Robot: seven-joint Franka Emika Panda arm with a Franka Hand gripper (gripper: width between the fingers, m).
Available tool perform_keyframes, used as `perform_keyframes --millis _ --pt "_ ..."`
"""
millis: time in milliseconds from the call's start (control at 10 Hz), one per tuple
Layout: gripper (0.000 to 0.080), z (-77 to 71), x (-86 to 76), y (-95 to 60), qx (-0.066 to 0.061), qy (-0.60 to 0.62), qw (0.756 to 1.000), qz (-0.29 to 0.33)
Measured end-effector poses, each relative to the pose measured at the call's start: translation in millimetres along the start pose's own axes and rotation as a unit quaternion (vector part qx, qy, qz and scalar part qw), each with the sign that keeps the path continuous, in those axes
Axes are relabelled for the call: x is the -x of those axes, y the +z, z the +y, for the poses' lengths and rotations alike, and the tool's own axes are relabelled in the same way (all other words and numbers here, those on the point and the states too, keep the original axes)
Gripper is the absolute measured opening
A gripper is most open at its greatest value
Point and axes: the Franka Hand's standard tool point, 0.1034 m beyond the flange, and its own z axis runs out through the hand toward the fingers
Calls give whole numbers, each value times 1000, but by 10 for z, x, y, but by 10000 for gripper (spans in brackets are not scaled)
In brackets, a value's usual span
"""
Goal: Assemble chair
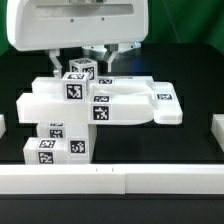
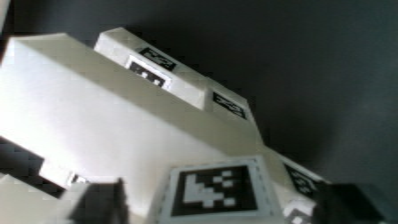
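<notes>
White rail (image 1: 110,181): runs along the bench's near edge.

Chair (image 1: 95,105): matte white, partly joined body standing behind the rail on the dark bench (image 1: 200,90), around mid-bench. Nearest, two tagged blocks (image 1: 58,150) at its foot; above them, a wide flat slab (image 1: 130,100) carrying several black-and-white tags.

Small tagged cube (image 1: 81,71): on top toward the rear, between the fingertips.

Gripper (image 1: 86,62): hangs over the chair's far side, jaws mostly open and closing around the cube; contact cannot be told.
</notes>
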Motion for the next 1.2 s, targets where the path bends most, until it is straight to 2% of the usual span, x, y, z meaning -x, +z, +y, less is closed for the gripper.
perform_keyframes --millis 100,200,300,500,800,1200 --pt "400 8 7 2 0 1 1000 0" --pt "400 8 7 2 0 1 1000 0" --pt "271 8 6 1 0 5 1000 0" --pt "271 8 7 1 -1 18 1000 0" --pt "271 8 8 1 -2 112 994 0" --pt "271 4 5 0 -2 259 966 0"
